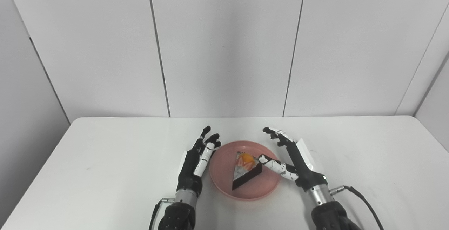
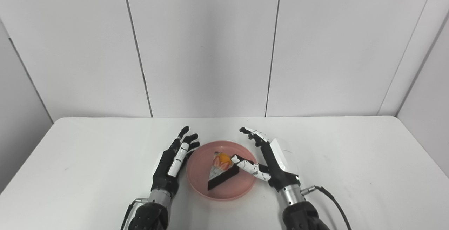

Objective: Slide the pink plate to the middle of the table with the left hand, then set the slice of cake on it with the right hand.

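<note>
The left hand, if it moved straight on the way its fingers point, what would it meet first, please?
Probably nothing: the left hand points up-table, passing left of the pink plate, and bare table lies ahead to the far edge. Depth is hard to judge.

A white table (image 1: 105, 159) with rounded far corners fills the lower frame from 3 to 9 o'clock. Behind it, at 12 o'clock, stands a wall of pale grey panels (image 1: 224, 47) split by dark vertical seams. A black cable (image 1: 364, 202) trails across the tabletop at 5 o'clock.
</note>
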`<action>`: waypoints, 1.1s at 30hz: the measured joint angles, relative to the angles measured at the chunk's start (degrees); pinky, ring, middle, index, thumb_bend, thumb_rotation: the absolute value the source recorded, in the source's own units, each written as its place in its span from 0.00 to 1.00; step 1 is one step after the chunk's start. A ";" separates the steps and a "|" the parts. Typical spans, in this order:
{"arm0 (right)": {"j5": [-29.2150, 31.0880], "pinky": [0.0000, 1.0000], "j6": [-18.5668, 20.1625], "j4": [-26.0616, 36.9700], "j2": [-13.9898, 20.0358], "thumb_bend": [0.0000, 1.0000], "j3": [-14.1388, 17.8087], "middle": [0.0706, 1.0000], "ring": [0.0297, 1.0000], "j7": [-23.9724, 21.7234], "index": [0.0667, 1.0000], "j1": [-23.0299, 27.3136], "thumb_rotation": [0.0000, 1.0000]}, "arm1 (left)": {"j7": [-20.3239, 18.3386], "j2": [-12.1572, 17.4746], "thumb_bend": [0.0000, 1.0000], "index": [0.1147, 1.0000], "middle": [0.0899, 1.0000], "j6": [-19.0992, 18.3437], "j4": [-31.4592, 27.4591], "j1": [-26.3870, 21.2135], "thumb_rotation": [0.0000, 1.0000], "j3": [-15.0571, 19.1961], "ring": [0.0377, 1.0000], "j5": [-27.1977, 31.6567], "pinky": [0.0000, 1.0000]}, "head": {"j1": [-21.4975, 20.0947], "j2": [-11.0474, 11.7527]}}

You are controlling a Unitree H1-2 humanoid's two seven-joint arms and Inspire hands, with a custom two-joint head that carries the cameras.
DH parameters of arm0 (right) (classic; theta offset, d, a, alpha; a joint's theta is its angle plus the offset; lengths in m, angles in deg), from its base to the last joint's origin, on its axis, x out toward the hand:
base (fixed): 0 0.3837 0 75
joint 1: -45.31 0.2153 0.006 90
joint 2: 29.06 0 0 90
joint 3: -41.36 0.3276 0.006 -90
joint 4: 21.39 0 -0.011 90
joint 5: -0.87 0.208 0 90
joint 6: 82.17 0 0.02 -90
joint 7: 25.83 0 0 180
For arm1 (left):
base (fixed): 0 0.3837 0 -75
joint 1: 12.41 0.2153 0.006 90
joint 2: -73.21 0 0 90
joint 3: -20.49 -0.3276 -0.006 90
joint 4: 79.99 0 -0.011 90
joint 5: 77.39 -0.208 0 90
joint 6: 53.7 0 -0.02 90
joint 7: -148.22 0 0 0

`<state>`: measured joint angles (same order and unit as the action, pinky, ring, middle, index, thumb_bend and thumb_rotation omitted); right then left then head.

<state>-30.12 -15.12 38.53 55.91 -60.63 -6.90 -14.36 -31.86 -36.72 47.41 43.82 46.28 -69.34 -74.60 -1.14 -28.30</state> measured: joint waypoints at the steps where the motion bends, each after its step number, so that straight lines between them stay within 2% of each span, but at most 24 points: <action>1: 0.26 0.68 -0.63 -0.42 -0.20 0.69 0.15 0.77 0.74 1.08 0.75 0.02 1.00 | -0.01 0.01 0.67 0.89 0.83 0.00 -0.01 0.00 0.77 0.02 0.81 0.02 0.77 | 0.00 0.00; 4: 4.73 0.70 -1.40 -1.16 -1.07 0.69 1.67 0.78 0.75 3.76 0.76 0.14 1.00 | 0.00 0.02 0.66 0.89 0.84 0.03 0.04 -0.02 0.76 0.06 0.81 -0.01 0.77 | 0.00 0.18; 7: 13.32 0.71 -1.67 -2.13 -2.79 0.66 4.69 0.81 0.77 3.23 0.79 0.32 1.00 | 0.29 0.05 0.63 0.88 0.85 0.69 0.19 -0.02 0.76 0.21 0.83 -0.23 0.79 | 0.17 0.26; 12: 22.37 0.74 -1.63 -4.19 -4.85 0.70 9.28 0.83 0.80 -0.99 0.82 1.09 1.00 | 4.11 -0.27 0.63 0.90 0.90 1.51 -0.76 0.66 0.81 0.38 0.88 -2.82 0.85 | 0.18 0.18; 13: 23.54 0.75 -1.54 -4.33 -5.00 0.72 9.78 0.83 0.81 -2.08 0.84 1.11 1.00 | 5.14 -0.48 0.63 0.92 0.94 1.63 -1.02 0.90 0.85 0.41 0.92 -3.69 0.92 | 0.18 0.18; 15: 26.10 0.75 -1.00 -4.72 -5.38 0.72 11.08 0.83 0.81 -4.23 0.84 1.11 1.00 | 7.16 -0.92 0.63 0.92 0.94 2.24 -1.17 1.14 0.86 0.65 0.93 -4.31 0.93 | 0.18 0.09; 16: 27.46 0.76 -0.61 -4.76 -5.53 0.74 11.69 0.84 0.81 -5.15 0.84 1.09 1.00 | 8.02 -1.02 0.64 0.94 0.97 2.54 -1.17 1.23 0.91 0.62 0.96 -4.97 0.96 | 0.18 0.09; 22: 35.17 0.78 2.21 -4.63 -7.38 0.75 15.63 0.86 0.83 -9.59 0.85 0.83 1.00 | 10.77 -1.85 0.62 0.98 1.00 3.46 -2.43 2.38 0.96 0.55 1.00 -6.45 1.00 | 0.18 0.09; 26: 37.38 0.81 5.11 -3.83 -8.34 0.76 16.64 0.87 0.85 -11.09 0.85 0.50 1.00 | 10.81 -2.00 0.61 1.00 1.00 3.43 -2.48 2.56 0.96 0.58 1.00 -6.20 1.00 | 0.26 0.26; 33: 36.16 0.84 10.71 -0.49 -8.95 0.77 15.46 0.88 0.87 -12.04 0.85 -1.03 1.00 | 10.78 -2.19 0.61 1.00 1.00 3.42 -3.29 3.11 0.94 0.59 1.00 -5.77 1.00 | 0.35 -0.09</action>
<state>6.04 -4.40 38.04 46.95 -45.16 -18.94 -15.39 -21.08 -38.91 50.83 40.53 49.40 -68.75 -80.37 -0.79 -28.39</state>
